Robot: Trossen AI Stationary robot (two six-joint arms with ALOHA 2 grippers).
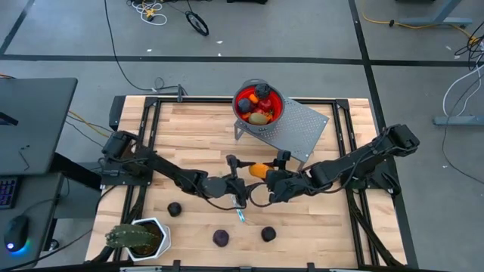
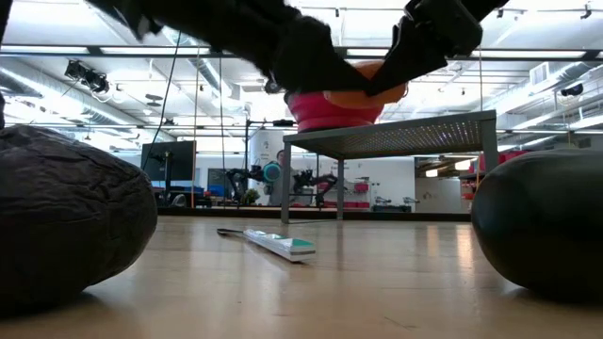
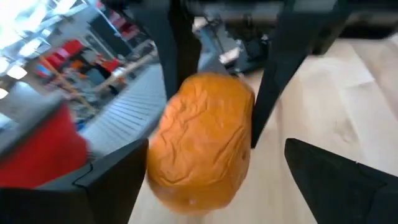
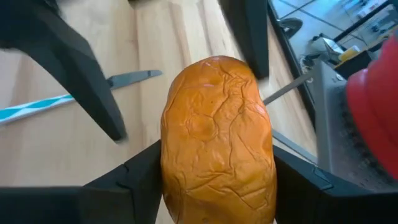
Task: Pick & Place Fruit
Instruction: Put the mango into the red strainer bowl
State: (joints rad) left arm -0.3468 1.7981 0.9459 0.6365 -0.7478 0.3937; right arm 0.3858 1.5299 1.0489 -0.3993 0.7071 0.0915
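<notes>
An orange wrinkled fruit [image 1: 259, 170] hangs in the air above the middle of the table, seen close in the right wrist view [image 4: 217, 137] and the left wrist view [image 3: 202, 143]. My right gripper [image 1: 271, 176] is shut on it, reaching from the table's right. My left gripper [image 1: 246, 177] faces it from the left, open, its fingers [image 3: 99, 180] standing wide on either side of the fruit. Whether they touch it I cannot tell. Three dark purple fruits [image 1: 221, 239] rest on the table's near part. More fruits fill the red bowl [image 1: 276, 113]. My right gripper pinches the orange fruit between its two fingers [image 4: 127, 183], one on each side of the fruit's flank [image 4: 177, 168]. The fingers come slanting downward from the table's right. The fruit is lifted clear of the table, as the low view [image 2: 363, 80] shows.
The red bowl sits on a grey perforated stand [image 1: 302, 128] at the far middle. A silver-and-teal knife [image 1: 240, 215] lies on the wood below the grippers, also low [image 2: 273, 243]. A spiky potted plant [image 1: 136, 238] stands at the near left corner. Bare wood lies near right.
</notes>
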